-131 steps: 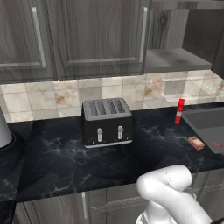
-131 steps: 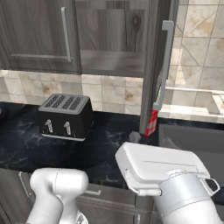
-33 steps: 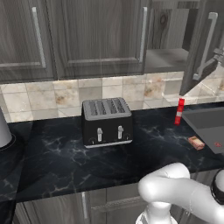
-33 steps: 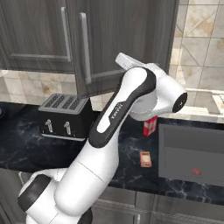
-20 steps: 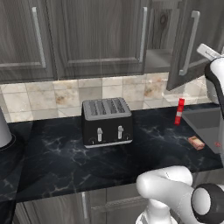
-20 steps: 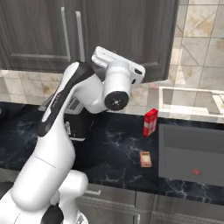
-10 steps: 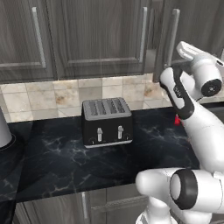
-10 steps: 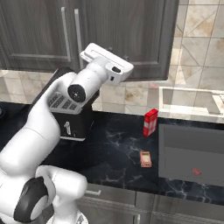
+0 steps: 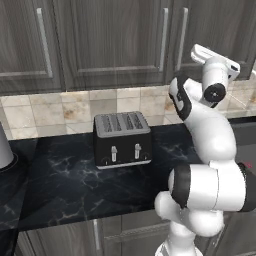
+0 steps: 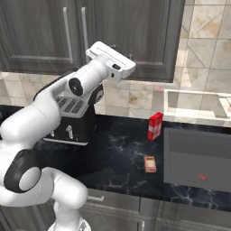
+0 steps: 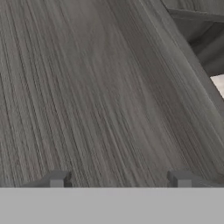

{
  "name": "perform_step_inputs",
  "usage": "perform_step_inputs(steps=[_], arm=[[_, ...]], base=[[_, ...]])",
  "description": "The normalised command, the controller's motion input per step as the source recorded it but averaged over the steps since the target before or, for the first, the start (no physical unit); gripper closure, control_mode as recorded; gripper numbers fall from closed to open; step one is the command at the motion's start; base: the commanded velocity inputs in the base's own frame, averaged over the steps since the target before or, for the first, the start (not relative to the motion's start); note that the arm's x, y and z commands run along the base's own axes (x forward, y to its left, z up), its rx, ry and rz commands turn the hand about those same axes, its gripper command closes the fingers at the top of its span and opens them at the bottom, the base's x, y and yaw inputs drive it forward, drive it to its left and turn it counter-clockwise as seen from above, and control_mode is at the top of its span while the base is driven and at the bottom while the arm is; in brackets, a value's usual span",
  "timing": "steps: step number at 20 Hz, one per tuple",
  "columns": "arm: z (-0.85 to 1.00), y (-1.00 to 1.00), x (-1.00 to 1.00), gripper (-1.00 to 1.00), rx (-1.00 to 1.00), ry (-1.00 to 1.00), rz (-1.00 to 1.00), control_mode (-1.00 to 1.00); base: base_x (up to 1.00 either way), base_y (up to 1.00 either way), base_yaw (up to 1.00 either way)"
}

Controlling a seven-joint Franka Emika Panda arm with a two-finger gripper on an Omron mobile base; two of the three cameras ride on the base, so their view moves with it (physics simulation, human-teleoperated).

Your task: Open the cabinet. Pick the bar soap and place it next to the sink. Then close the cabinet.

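With its fingertips apart, the gripper [image 11: 118,178] faces the shut cabinet [image 10: 131,31] door, risking a scrape if it advances.

cabinet [image 10: 131,36]: 1 | toaster [image 9: 122,138]: 1 | bar soap [image 10: 150,164]: 1 | red-and-white box [image 10: 155,127]: 1 | sink [image 10: 198,160]: 1

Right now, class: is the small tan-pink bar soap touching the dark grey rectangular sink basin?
Apart. The right base view shows the bar soap lying on black countertop, a dark strip separating it from the sink.
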Motion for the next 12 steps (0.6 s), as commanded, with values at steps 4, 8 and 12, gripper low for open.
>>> perform_step_inputs(steps=[4,8,12], arm=[[0.19,0.00,0.46,-1.00,-0.01,0.12,-0.05,-1.00],[0.22,0.00,0.24,-1.00,0.00,0.13,-0.04,-1.00],[0.18,0.00,0.02,-1.00,0.00,0.14,-0.01,-1.00]], base=[[0.00,0.00,0.00],[0.00,0.00,0.00],[0.00,0.00,0.00]])
